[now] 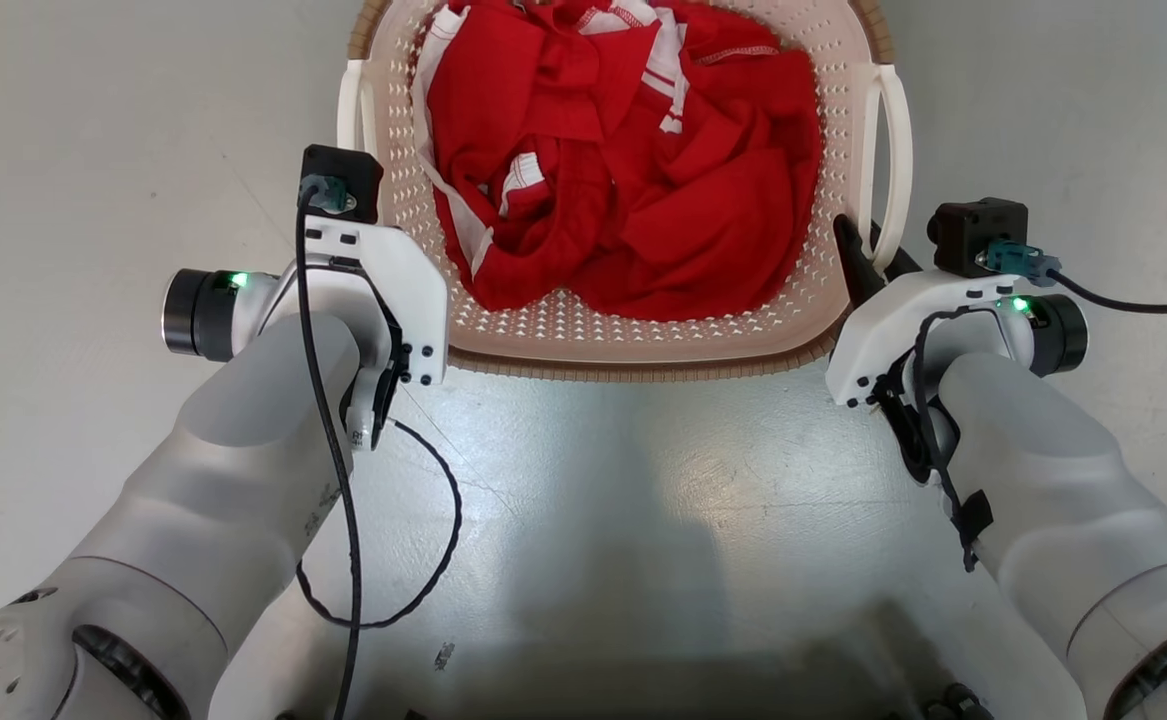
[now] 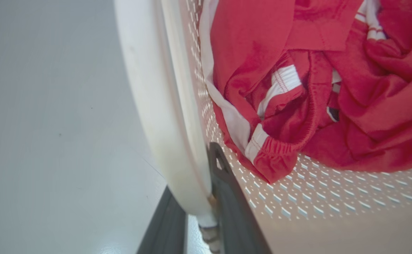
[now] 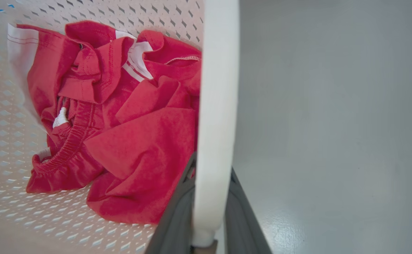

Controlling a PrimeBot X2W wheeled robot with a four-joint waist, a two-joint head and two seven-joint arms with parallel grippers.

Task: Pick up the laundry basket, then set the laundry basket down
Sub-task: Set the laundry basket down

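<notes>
The two dark fingers of my left gripper (image 2: 191, 173) are clamped on the white left handle (image 2: 156, 106) of the laundry basket (image 1: 643, 362), one finger on the handle's outer side and the other against the perforated wall. My right gripper (image 3: 211, 171) is clamped the same way on the right handle (image 3: 215, 106), a finger on each side of the white strip. In the head view the basket lies between my two wrists, its brown near rim just ahead of them, over the grey floor (image 1: 593, 500). I cannot tell whether it touches the floor. Crumpled red clothes (image 1: 643, 170) with white trim lie inside it.
</notes>
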